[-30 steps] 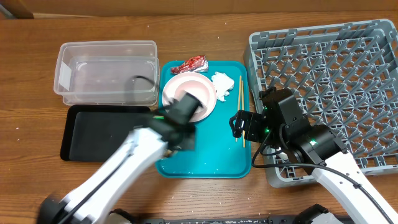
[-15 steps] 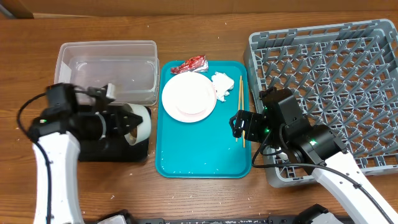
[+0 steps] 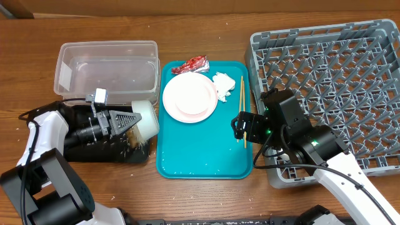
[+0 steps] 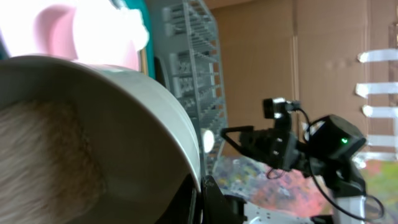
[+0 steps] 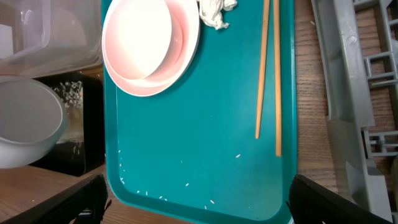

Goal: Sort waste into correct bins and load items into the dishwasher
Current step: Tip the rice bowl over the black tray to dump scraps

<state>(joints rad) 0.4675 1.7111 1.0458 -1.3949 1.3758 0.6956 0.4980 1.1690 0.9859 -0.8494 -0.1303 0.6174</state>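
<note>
My left gripper (image 3: 128,122) is clamped on the rim of the small bowl (image 3: 145,119), which is tipped sideways over the black tray (image 3: 103,151) with its mouth toward the wrist. The right wrist view shows grains (image 5: 70,93) in that tray; the left wrist view shows the bowl's inside, with the pink plate and grey rack beyond. The chopsticks (image 3: 242,100) lie along the right edge of the teal tray (image 3: 200,153), with the right gripper (image 3: 239,128) spread wide at their near ends.

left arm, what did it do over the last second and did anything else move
The left gripper, shut on a small white bowl, swung left from over the teal tray to the shallow black tray and tipped the bowl there; white grains now lie on it. The open right gripper, round pinkish plate, wooden chopsticks, red wrapper and tissue stayed put.
</note>
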